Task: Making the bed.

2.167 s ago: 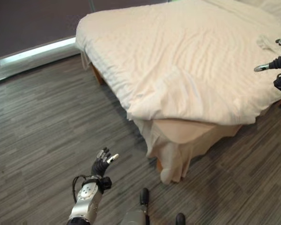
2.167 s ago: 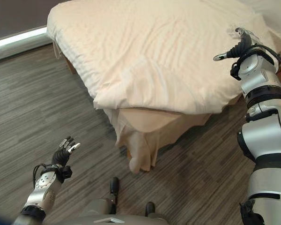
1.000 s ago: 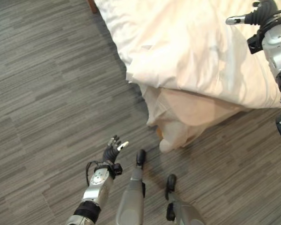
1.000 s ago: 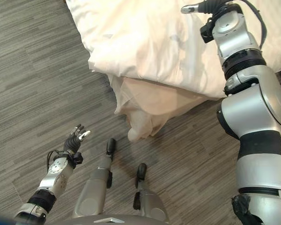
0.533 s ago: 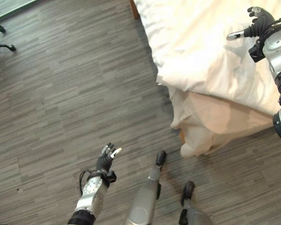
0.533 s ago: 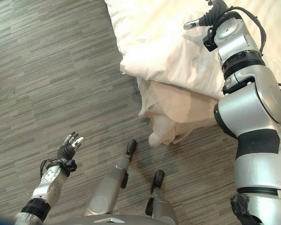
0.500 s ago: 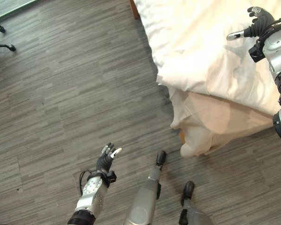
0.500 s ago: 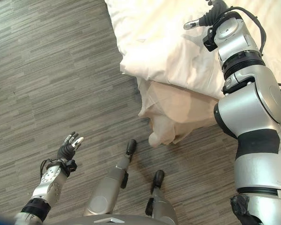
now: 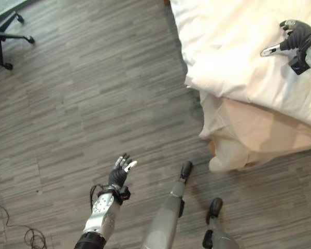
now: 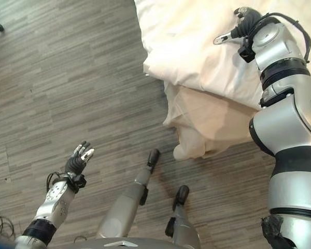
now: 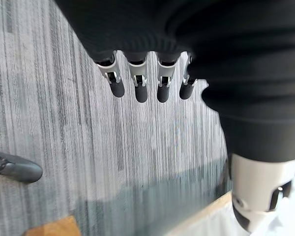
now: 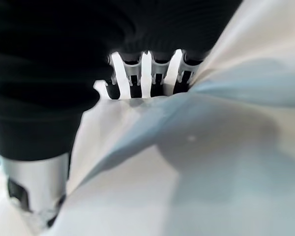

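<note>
At the upper left of the left eye view stand the dark legs of a black wheeled office chair (image 9: 5, 36) on the grey wood-plank floor (image 9: 83, 93). Lower down, left of centre, my left hand (image 9: 119, 174) hangs over that bare floor, well apart from the bed, with its fingers (image 11: 137, 86) loosely extended and nothing in them.

The upper right of both eye views is taken by the corner of the bed, covered by a rumpled cream-white duvet (image 9: 228, 46). Beneath its edge a beige sheet (image 9: 249, 132) spills off the mattress corner and droops in a bunch to the floor.

At the far right, near the top, my right hand (image 9: 293, 36) is over the duvet. Its thumb points straight out toward the left of the frame. In the right wrist view the fingertips (image 12: 157, 81) are behind a fold of the white cloth, but they are open and do not grasp it.
</note>
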